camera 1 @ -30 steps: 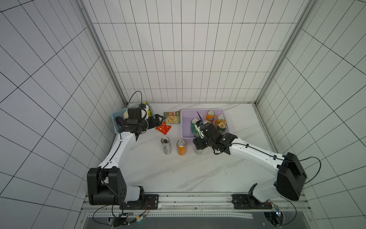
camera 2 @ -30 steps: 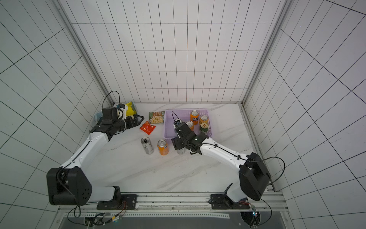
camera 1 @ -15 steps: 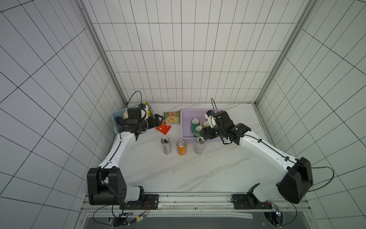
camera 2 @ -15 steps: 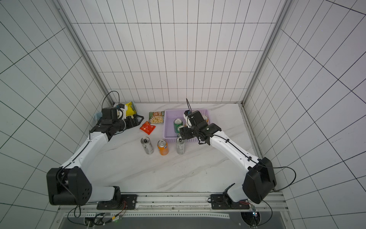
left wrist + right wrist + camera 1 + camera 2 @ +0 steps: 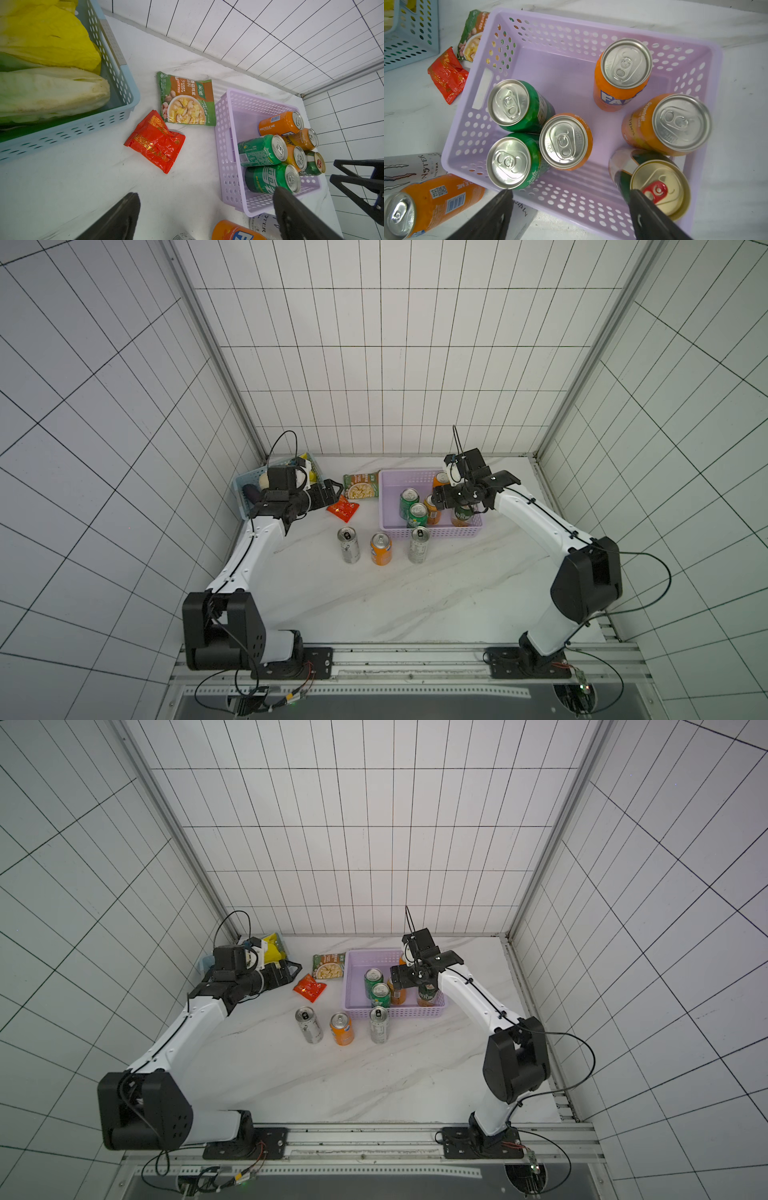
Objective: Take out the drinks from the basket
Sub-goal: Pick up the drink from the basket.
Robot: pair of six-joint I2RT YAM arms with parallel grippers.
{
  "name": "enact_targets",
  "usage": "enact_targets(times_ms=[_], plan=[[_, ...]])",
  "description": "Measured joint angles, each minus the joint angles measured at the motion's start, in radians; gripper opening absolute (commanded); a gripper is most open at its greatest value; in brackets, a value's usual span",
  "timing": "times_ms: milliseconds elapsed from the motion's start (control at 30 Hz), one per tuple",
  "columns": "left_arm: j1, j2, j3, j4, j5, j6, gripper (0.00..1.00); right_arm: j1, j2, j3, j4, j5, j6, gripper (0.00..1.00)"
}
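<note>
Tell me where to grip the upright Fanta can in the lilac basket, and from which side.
Grip the Fanta can on its round body just under the rim, coming straight down with the open right gripper. It stands upright with room around it, while the lilac basket walls block a sideways reach. Probably set the fingers along the back wall: bare floor lies either side.

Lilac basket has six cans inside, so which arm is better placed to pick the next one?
Right. The right tool hovers open above the cans in the lilac basket; the left tool, also open, sits off beside the light blue basket.
</note>
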Motion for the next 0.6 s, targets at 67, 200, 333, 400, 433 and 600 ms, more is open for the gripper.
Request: enact_targets(times_ms=[67, 200, 333, 400, 433, 600], plan=[[0.001, 0.000, 0.000, 0.000, 0.000, 0.000, 0.98, 0.000, 0.049, 0.040, -0.006, 0.002, 0.007, 0.90], [0.001, 0.000, 0.000, 0.000, 0.000, 0.000, 0.98, 0.000, 0.123, 0.108, -0.027, 0.012, 0.021, 0.91], [0.001, 0.000, 0.000, 0.000, 0.000, 0.000, 0.98, 0.000, 0.185, 0.169, -0.054, 0.028, 0.029, 0.91], [0.001, 0.000, 0.000, 0.000, 0.000, 0.000, 0.98, 0.000, 0.208, 0.186, -0.064, 0.039, 0.031, 0.90], [0.001, 0.000, 0.000, 0.000, 0.000, 0.000, 0.98, 0.000, 0.218, 0.193, -0.068, 0.044, 0.031, 0.90], [0.002, 0.000, 0.000, 0.000, 0.000, 0.000, 0.98, 0.003, 0.261, 0.226, -0.093, 0.056, 0.034, 0.87]])
